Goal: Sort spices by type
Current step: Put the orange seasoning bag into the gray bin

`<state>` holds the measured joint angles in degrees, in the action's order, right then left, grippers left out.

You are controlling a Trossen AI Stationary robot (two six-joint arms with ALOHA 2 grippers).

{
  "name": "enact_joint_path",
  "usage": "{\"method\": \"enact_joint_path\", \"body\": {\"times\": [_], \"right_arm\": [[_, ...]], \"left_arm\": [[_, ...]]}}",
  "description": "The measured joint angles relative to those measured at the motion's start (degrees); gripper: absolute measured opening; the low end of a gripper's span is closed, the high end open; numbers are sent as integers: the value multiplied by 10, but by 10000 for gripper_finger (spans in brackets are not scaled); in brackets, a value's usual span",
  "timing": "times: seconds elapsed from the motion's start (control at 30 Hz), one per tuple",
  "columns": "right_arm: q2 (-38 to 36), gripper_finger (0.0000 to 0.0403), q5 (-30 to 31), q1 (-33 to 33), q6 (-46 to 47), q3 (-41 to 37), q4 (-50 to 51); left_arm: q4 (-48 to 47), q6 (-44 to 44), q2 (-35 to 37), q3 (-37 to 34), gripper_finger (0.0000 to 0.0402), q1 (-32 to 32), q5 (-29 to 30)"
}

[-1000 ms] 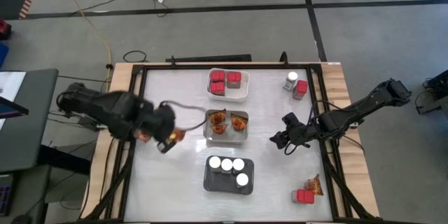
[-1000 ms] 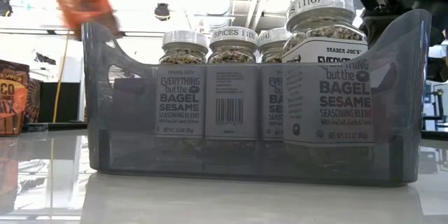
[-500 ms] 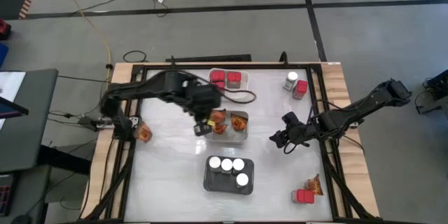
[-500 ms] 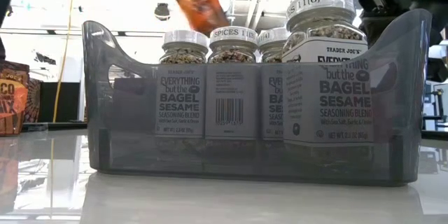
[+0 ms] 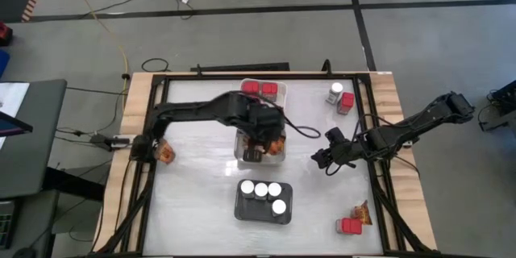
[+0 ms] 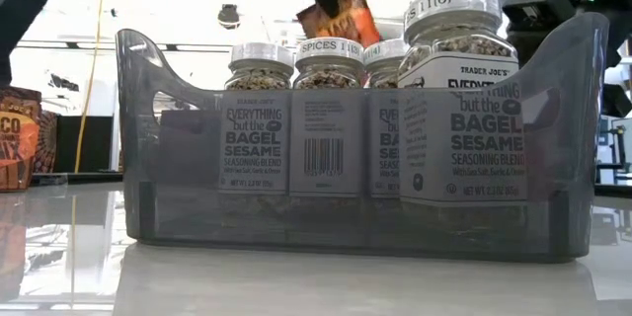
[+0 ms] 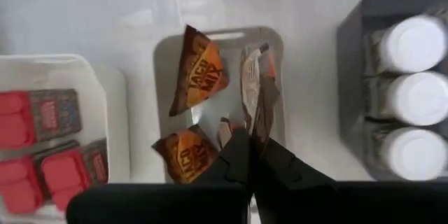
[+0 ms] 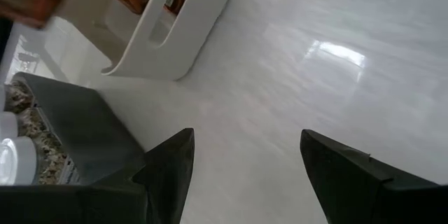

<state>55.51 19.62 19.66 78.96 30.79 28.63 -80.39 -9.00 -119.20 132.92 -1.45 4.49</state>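
My left gripper [image 7: 252, 155] is shut on an orange-brown packet [image 7: 256, 87] and hovers over the middle clear tray [image 7: 159, 63]. Three more packets [image 7: 198, 70] [image 7: 183, 155] lie in that tray. The low view shows the held packet [image 6: 341, 15] up in the air behind the jars. The white tray [image 5: 278, 111] at the far side holds red boxes [image 5: 251, 90]. Several white-lidded jars [image 5: 260, 189] stand in the dark grey tray [image 5: 240, 210]. My right gripper [image 8: 245, 175] is open above bare table [image 5: 322, 160], right of the clear tray. My left gripper pinches the packet by one end [image 7: 256, 122] between its two fingers, coming from above and pointing down. The packet hangs below the fingers, lifted clear above the clear tray and turned edge-on to the wrist camera.
A packet [image 5: 165, 153] lies at the table's left edge. One jar [image 5: 334, 93] and a red box [image 5: 347, 102] stand at the far right. Another red box [image 5: 348, 226] and a packet [image 5: 361, 212] sit near the right corner. Bare table lies between the trays and my right gripper.
My left gripper has swung from the table's left edge toward the right, carrying the packet in the air, and now hangs over the clear middle tray. One packet stayed behind at the left edge.
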Motion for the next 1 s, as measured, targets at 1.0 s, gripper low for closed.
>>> {"method": "enact_joint_path", "body": {"times": [1.0], "right_arm": [[0,286,0,0,1,0,28]], "left_arm": [[16,-21,-132,0,1,20,26]]}}
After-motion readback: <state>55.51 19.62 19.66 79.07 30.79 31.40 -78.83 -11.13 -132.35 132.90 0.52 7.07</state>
